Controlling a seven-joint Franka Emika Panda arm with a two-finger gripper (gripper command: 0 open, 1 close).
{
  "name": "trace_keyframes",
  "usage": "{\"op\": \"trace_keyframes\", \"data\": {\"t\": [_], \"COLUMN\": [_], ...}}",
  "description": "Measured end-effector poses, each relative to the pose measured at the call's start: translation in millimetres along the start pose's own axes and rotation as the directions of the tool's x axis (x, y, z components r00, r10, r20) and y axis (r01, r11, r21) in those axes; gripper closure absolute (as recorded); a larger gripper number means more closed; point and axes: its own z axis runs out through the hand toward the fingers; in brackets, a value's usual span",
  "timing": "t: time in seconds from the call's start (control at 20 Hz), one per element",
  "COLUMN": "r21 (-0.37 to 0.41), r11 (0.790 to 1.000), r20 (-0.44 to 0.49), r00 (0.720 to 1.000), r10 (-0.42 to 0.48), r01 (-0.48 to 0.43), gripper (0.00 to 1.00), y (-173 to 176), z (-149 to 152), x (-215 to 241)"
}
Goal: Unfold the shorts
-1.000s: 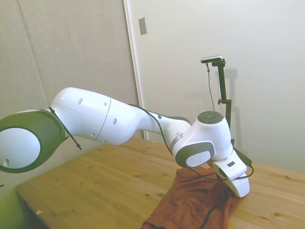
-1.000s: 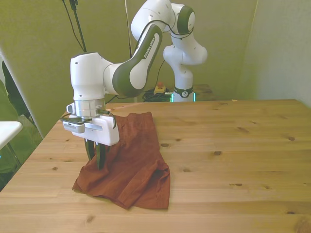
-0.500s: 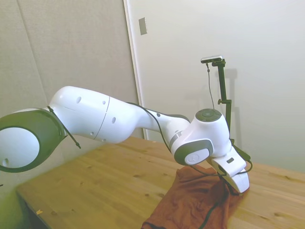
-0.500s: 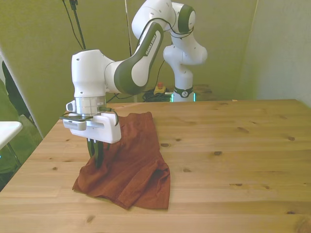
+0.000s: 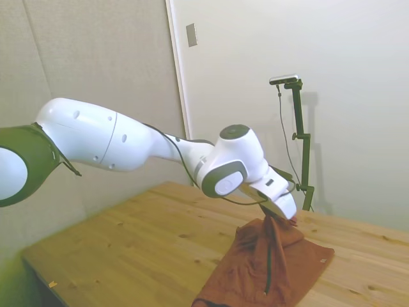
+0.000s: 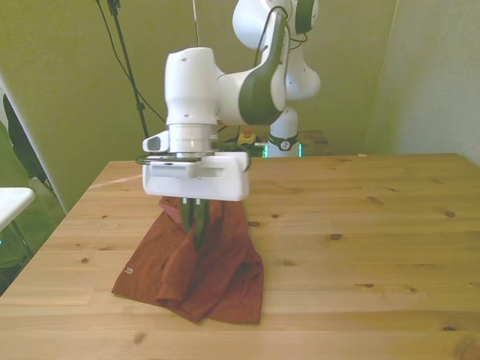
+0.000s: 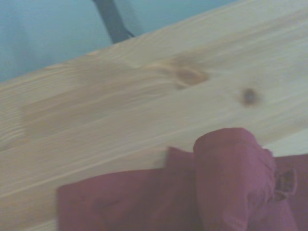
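Shorts [image 6: 214, 266] fold pinched in closed claw [image 6: 196, 234], lifted off desk [image 6: 360, 225]; rest left lying bunched

A robotics lab: bare walls, wooden table [image 6: 360, 225], fixed white arm [image 5: 128, 144].

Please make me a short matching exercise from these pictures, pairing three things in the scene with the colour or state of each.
Things:
1. shorts
2. pincer
3. table

States:
A. pale wood with dark knots
B. closed on a pinch of fabric, lifting it
C. rust-orange, partly raised, the rest bunched on the wood

Pairs: 1-C, 2-B, 3-A
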Motion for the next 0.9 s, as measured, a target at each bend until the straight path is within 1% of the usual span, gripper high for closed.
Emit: {"op": "trace_keyframes", "data": {"t": [0.15,0.3,0.4,0.55,0.65,0.9], "r21": [0.010,0.006,-0.010,-0.014,-0.014,-0.025], "r11": [0.997,0.987,0.975,0.949,0.938,0.917], "r20": [-0.033,-0.050,-0.063,-0.084,-0.093,-0.119], "r00": [0.996,0.985,0.973,0.946,0.934,0.910], "r10": [-0.082,-0.163,-0.223,-0.314,-0.346,-0.397], "r01": [0.083,0.164,0.222,0.314,0.346,0.397], "gripper": [1.00,1.00,1.00,1.00,1.00,1.00], "y": [-43,-72,-81,-88,-92,-105], "z": [-9,-13,-8,7,10,12], "x": [-51,-105,-139,-194,-220,-260]}}
